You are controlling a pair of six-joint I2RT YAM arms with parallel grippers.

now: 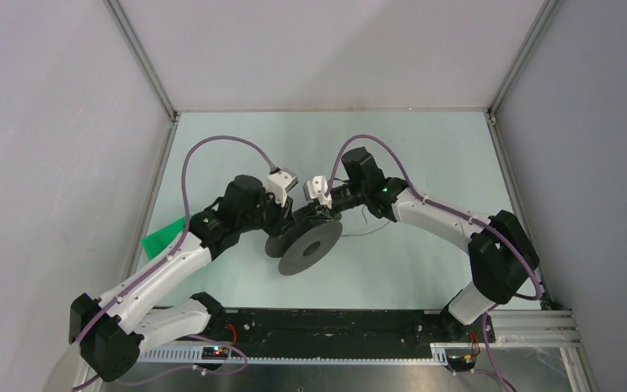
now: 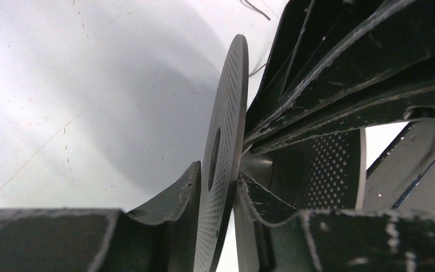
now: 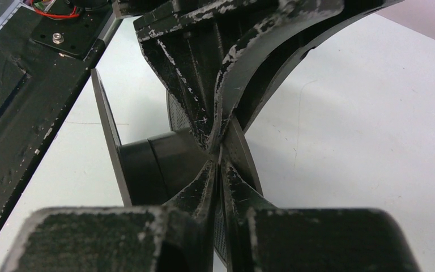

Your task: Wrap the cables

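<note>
Mid-wrap, frame centre: left gripper (image 2: 218,192) part open around spool (image 1: 304,247) flange. Right gripper (image 3: 221,175) pinched near-shut, can't tell on what. Next: lead cable (image 2: 255,9) round spool.

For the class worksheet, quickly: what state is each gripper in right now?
Left gripper: part open, around a flange of the spool.
Right gripper: closed, can't tell on what.

Bright, even light; soft shadows, blurred close-ups.
</note>
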